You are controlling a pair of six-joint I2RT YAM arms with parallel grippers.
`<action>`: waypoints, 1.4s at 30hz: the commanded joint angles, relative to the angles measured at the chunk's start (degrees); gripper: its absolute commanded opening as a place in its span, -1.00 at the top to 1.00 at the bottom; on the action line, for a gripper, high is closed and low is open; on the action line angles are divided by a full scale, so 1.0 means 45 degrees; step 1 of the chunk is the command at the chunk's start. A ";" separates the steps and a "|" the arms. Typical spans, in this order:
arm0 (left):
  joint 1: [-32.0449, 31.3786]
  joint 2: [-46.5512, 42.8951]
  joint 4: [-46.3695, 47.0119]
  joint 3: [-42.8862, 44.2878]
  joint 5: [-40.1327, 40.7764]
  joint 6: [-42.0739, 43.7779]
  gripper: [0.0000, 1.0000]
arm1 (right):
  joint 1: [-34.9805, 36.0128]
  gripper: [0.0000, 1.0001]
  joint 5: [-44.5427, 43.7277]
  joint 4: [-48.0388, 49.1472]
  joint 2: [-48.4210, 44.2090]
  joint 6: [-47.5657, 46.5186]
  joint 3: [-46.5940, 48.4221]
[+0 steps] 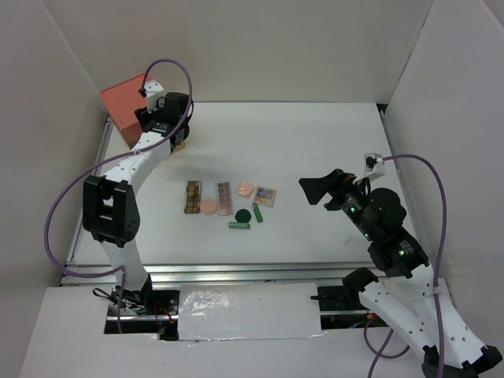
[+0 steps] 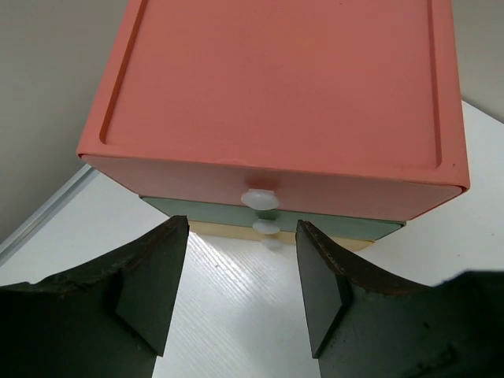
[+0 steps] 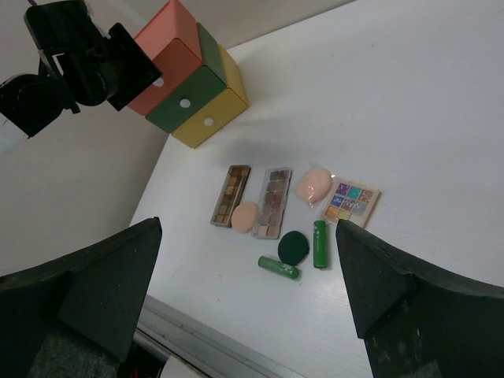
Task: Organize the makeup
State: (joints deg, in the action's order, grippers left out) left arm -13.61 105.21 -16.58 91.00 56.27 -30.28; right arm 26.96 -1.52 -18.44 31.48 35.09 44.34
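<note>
- The left gripper [image 2: 242, 236] has its 2 fingers spread with nothing between them. It is level with the front of the red, green and yellow plastic drawer chest [image 2: 276, 87] and aimed at its column of 3 white round knobs [image 2: 259, 197]. I read this as lining up to pull a drawer, so the makeup has somewhere to go.
- All 3 drawers look closed, so by my judgement the sorting has not begun.
- The right gripper [image 3: 246, 228] is also spread and empty. It hangs high, well apart from the chest and off to the right of the makeup, probably waiting for a drawer to open.
- The makeup lies in a loose cluster on the white table [image 1: 315, 134], well apart from the chest on the side its drawer fronts face:
  - 2 brown rectangular eyeshadow palettes [image 3: 230, 194] lie nearest the chest, side by side.
  - The peach round disc [image 3: 245, 214] lies between their far ends, touching or overlapping both.
  - The pink round disc [image 3: 313, 185] and the square multicolour palette [image 3: 352, 201] lie farther from the chest.
  - The dark-green round disc [image 3: 293, 247] sits between the 2 green tubes [image 3: 319, 243], both lying flat.
- The pieces sit close together, so picking 1 may nudge its neighbour.
</note>
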 commanded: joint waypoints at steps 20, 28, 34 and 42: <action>0.0543 0.0879 0.1494 -0.0065 -0.0082 0.0694 -0.23 | -0.0073 -1.00 -0.0579 0.0347 0.0386 -0.0142 0.0128; 0.0699 0.0742 0.1964 -0.0222 -0.0454 0.0772 -0.24 | -0.0054 -0.99 -0.0619 0.0425 0.0425 -0.0122 0.0069; 0.0699 0.0722 0.2258 -0.0301 -0.0454 0.0987 -0.25 | -0.0073 -1.00 -0.0678 0.0425 0.0465 -0.0103 0.0050; 0.0699 0.0703 0.2298 -0.0184 -0.0454 0.1026 -0.17 | -0.0054 -1.00 -0.0698 0.0483 0.0581 -0.0064 0.0011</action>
State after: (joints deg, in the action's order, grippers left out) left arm -10.90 109.45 -9.74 89.71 53.49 -26.70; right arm 26.96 -3.90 -18.48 33.61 35.07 44.34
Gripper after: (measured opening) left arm 0.588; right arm 0.997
